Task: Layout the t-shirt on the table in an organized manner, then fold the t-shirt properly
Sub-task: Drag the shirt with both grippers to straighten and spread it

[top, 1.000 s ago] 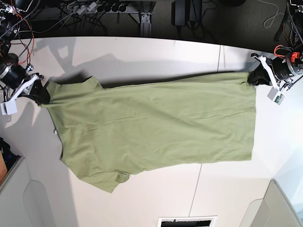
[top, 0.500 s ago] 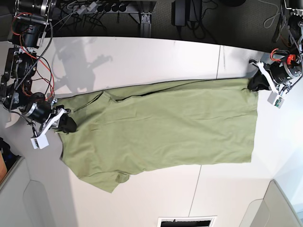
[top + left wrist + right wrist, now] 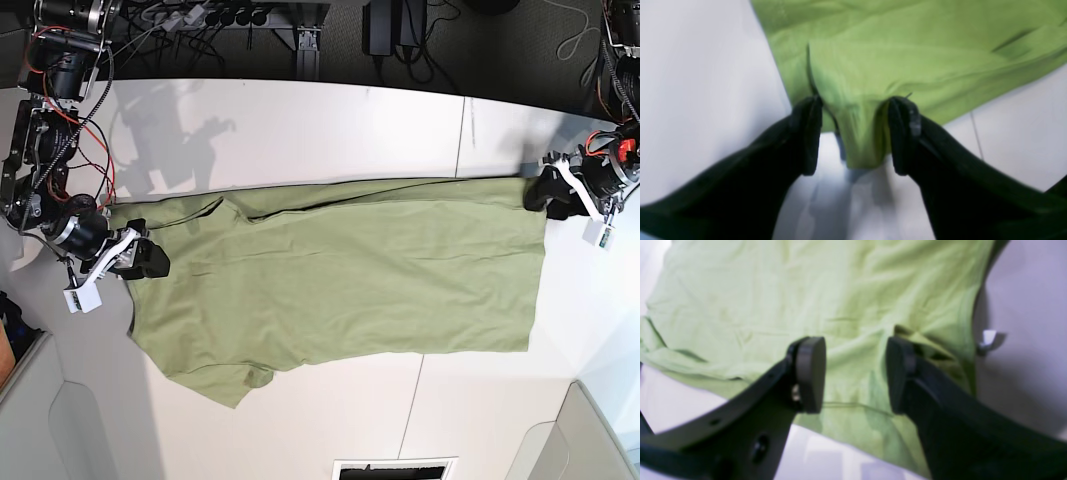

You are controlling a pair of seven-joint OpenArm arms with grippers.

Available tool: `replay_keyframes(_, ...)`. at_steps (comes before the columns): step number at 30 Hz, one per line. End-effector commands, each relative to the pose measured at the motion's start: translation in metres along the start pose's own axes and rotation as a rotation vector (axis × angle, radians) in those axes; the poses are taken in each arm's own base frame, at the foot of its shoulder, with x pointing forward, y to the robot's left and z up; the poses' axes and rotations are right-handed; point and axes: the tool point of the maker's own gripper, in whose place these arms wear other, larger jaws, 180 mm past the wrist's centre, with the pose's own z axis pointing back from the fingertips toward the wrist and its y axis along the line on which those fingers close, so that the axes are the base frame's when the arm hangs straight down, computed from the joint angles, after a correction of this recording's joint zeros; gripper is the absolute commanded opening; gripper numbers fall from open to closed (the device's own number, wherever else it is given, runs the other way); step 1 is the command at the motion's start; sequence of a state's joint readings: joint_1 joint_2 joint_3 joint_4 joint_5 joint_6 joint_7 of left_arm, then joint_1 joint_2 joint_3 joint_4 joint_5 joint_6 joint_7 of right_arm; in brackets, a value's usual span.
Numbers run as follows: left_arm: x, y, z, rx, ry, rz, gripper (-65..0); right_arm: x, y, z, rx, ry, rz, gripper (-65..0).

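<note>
The olive-green t-shirt lies spread flat across the white table, its hem toward the base view's right and its sleeves toward the left. My left gripper stands open at the hem's far corner. In the left wrist view that bunched corner of the t-shirt sits loose between the parted fingers of the left gripper. My right gripper is open at the shoulder end. Its pads hover apart over the t-shirt, right gripper holding nothing. A small white tag pokes out at the cloth's edge.
A thin dark seam crosses the table near the right end. Cables and a power strip lie beyond the far edge. Grey panels stand at both near corners, and a vent sits at the near edge.
Both grippers have opened and let go of the t-shirt. The right arm first dragged the shoulder end toward the near side; the left arm dropped slightly. The cloth now rests flat.
</note>
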State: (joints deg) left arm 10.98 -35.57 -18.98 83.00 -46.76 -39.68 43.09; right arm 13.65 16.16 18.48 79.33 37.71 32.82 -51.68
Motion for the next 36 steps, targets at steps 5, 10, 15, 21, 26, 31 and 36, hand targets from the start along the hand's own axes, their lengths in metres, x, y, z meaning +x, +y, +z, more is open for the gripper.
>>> replay_keyframes(5, 0.057, 0.007, 0.017, 0.021, -0.143, -0.067, -30.6, 0.037, -0.002, 0.016, -0.014, -0.109, 0.034, -35.5)
replay_keyframes(10, 0.066, 0.009, 0.018, 0.031, -0.15, -0.081, -30.6, 0.039, 0.003, 0.016, 0.006, -0.116, 0.028, -35.7)
replay_keyframes(15, 0.056, 0.002, 0.019, -0.009, -0.101, -0.052, -37.8, 0.04, 0.003, 0.016, 0.008, -0.118, 0.027, -55.4)
replay_keyframes(21, 0.047, -0.016, 0.016, -0.044, -0.108, -0.05, -61.9, 0.04, 0.004, 0.016, 0.006, -0.128, 0.032, -65.0)
replay_keyframes(26, 0.033, -0.036, -0.002, -0.071, -0.083, -0.056, -65.0, 0.022, -0.012, 0.004, -0.058, -0.08, 0.032, -65.0)
replay_keyframes(31, 0.006, -0.048, -0.037, -0.053, -0.001, -0.212, -65.0, 0.005, -0.031, -0.005, -0.107, -0.074, 0.005, -65.0)
replay_keyframes(36, 0.009, -0.042, -0.065, -0.051, 0.043, -0.246, -65.0, -0.015, -0.03, -0.017, -0.109, 0.002, 0.025, -65.0)
